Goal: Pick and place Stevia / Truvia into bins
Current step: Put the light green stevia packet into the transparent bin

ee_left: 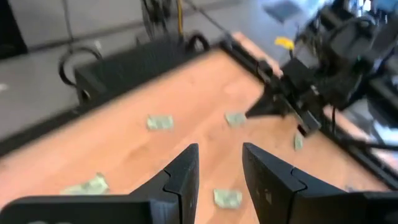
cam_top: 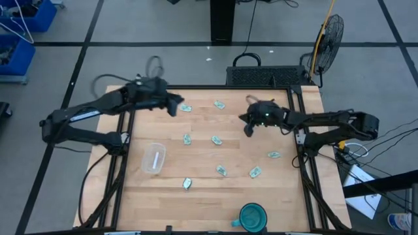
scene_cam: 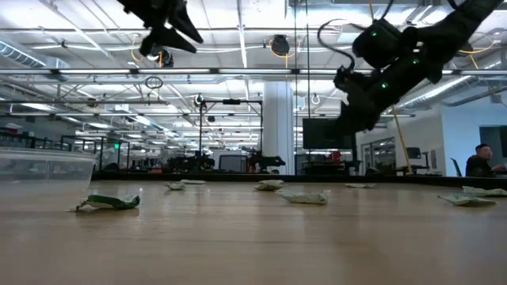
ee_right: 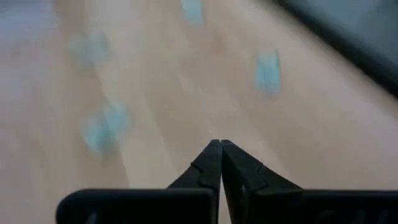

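Note:
Several pale green and white sachets lie flat and scattered on the wooden table, for example one (cam_top: 186, 108) near the far edge, one (cam_top: 216, 140) mid-table and one (cam_top: 187, 183) near the front. The clear tub (cam_top: 153, 158) stands on the table's left half, with a white strip visible inside. My left gripper (cam_top: 173, 104) hovers open above the far-left part of the table, just left of a sachet; its spread fingers show in the left wrist view (ee_left: 220, 163). My right gripper (cam_top: 248, 129) hangs shut (ee_right: 221, 146) over the right-centre, raised clear of the table in the low view (scene_cam: 356, 107).
A teal cup (cam_top: 253, 217) stands at the near edge, right of centre. A dark case (cam_top: 264, 75) sits just beyond the far edge, and a fan (cam_top: 330, 36) stands behind the far-right corner. Black frame rails run along the table's left and right sides.

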Available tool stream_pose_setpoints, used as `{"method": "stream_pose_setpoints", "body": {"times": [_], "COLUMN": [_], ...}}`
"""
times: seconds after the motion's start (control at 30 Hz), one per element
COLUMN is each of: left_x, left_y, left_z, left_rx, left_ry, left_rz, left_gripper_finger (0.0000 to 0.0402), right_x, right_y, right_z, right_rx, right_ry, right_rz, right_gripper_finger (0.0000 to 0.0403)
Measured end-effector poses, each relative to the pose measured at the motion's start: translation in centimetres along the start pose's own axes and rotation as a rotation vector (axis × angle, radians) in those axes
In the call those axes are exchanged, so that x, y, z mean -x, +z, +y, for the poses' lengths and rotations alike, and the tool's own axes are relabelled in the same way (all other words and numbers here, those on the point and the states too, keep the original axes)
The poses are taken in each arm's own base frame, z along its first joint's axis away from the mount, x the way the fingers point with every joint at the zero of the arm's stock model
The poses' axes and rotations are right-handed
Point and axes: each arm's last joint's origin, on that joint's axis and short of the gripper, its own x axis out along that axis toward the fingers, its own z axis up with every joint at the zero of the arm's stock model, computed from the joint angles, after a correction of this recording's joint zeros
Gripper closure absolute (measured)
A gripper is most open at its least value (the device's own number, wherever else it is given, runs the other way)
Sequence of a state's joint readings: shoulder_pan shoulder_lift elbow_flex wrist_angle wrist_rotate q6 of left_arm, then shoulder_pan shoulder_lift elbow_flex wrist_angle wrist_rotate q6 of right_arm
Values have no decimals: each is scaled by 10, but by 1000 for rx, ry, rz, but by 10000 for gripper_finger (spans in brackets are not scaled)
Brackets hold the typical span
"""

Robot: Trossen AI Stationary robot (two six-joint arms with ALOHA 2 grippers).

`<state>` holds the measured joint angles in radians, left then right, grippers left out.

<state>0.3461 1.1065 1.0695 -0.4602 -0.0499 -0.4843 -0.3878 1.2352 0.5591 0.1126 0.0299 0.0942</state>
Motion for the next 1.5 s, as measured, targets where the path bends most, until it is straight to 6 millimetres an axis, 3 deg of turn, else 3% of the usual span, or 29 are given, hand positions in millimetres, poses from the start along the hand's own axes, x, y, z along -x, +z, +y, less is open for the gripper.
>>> {"method": "stream_pose_setpoints", "body": {"times": [0.1, 0.2, 0.43, 0.53, 0.7, 1.0, 1.3, 1.5], "left_x": [-14, -19, -18, -17, -17, -17, -17, -17], "left_y": [-2, 0, 6, 7, 7, 7, 7, 7], "left_z": [0, -1, -1, -1, -1, -1, -1, -1], "left_rx": [-2, -12, -29, -34, -32, -28, -25, 6], "left_ry": [0, -4, -21, -26, -25, -24, -24, -25], "left_rz": [25, 5, -52, -59, -59, -58, -58, -57], "left_gripper_finger": [275, 275, 275, 275, 275, 275, 275, 275], "right_x": [3, 3, 3, 2, 0, 3, 3, 0], "right_y": [-4, -22, -60, -69, -78, -98, -96, -94], "right_z": [-7, -12, -15, -16, -16, -18, -22, -26], "right_rx": [-32, -81, -98, -93, -112, -106, -89, -242], "right_ry": [-137, -163, -190, -188, -175, -190, -224, -213], "right_rz": [114, 223, 317, 279, 171, 207, 136, 100], "right_gripper_finger": [381, 354, 274, 256, 256, 278, 286, 287]}}
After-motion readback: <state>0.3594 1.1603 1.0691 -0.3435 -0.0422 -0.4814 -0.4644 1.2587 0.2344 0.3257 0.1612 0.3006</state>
